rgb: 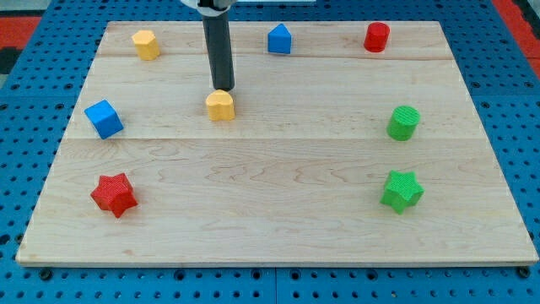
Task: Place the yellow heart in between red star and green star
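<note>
My tip (222, 88) sits just above the yellow heart (220, 105) in the view, touching or nearly touching its upper edge (the gap, if any, is too fine to tell). The rod carries no gripper, so there is nothing to be clenched or released; its upper end is cut off by the view's top. The yellow heart lies on the wooden tabletop (278, 228), in its upper left part. Taking the heart as landmark: the red star (113, 195) is down and to the view's left of it, the green star (402, 190) well away down and to the right, so the heart is not between them. A blue cube (103, 118) lies to the heart's left, a yellow block (146, 44) up and left (shape hard to make out), a blue block (279, 39) up and right, a red cylinder (376, 36) far up right, and a green cylinder (403, 122) far right.
</note>
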